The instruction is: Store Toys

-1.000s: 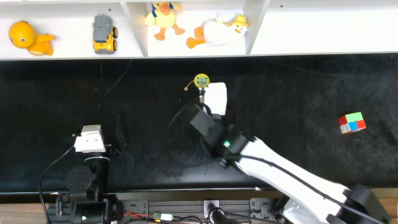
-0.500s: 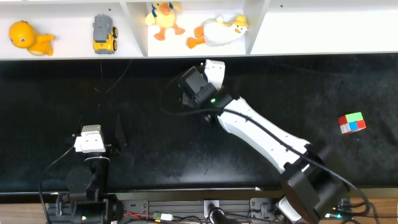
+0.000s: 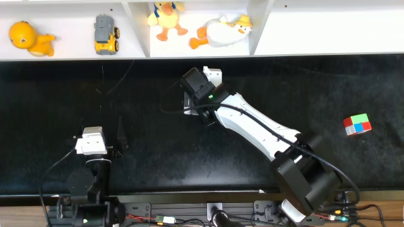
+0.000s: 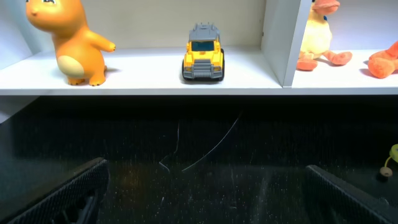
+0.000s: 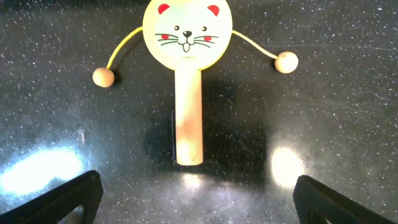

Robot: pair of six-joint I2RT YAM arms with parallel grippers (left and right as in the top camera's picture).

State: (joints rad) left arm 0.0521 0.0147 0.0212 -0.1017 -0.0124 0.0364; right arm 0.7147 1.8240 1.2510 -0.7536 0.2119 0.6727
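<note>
My right gripper (image 5: pixel 196 200) hangs wide open above the cat-face rattle drum (image 5: pixel 188 93), and its 2 fingers hold nothing. The drum lies flat on the black surface (image 3: pixel 315 82), near the white shelf (image 3: pixel 303 38). My left gripper (image 4: pixel 205 198) is also open and holds nothing. It faces the shelf, where an orange figure (image 4: pixel 65 40) and a yellow truck (image 4: pixel 203 55) stand in 1 compartment. A coloured cube (image 3: pixel 357 124) lies well apart, on the right side of the surface.
</note>
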